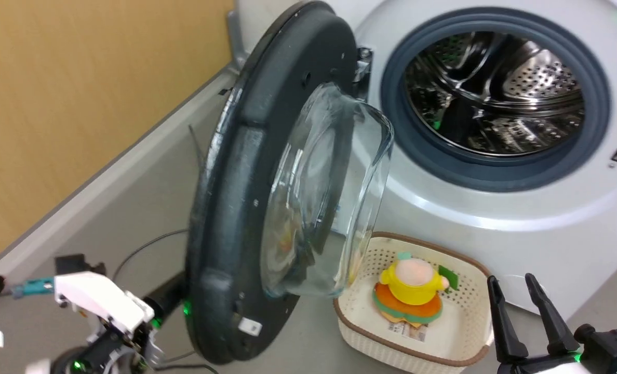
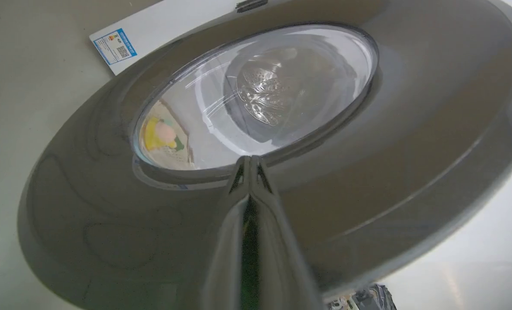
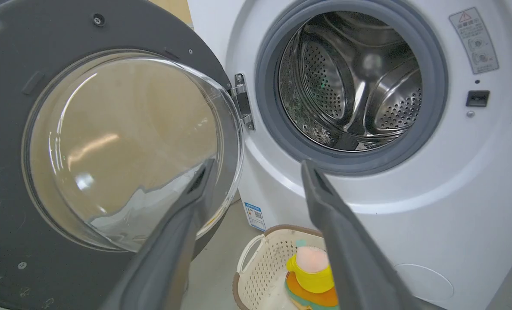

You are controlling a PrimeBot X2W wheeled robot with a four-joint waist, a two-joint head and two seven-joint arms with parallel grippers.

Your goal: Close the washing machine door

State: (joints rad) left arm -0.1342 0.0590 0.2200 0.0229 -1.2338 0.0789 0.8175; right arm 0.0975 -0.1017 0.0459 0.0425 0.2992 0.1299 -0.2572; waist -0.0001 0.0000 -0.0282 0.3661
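Note:
The washing machine door (image 1: pixel 236 171) stands swung out, about halfway open, its edge toward me and its clear glass bowl (image 1: pixel 329 182) bulging right. A metal hinge (image 3: pixel 241 101) joins it to the white washing machine (image 1: pixel 495 218), whose steel drum (image 1: pixel 495 93) lies open inside the grey gasket. My left gripper (image 2: pixel 249 160) is shut, its tips against the door's dark outer face (image 2: pixel 389 150) just below the window. My left wrist (image 1: pixel 101 301) sits low to the left of the door. My right gripper (image 1: pixel 511 280) is open and holds nothing, off the machine's front, near the basket.
A white perforated basket (image 1: pixel 464 332) with a brown rim sits on the floor under the porthole, with a yellow and orange plush toy (image 1: pixel 412 291) in it. A wood-coloured wall (image 1: pixel 80 78) runs along the left. Cables (image 1: pixel 142 249) lie on the floor behind the door.

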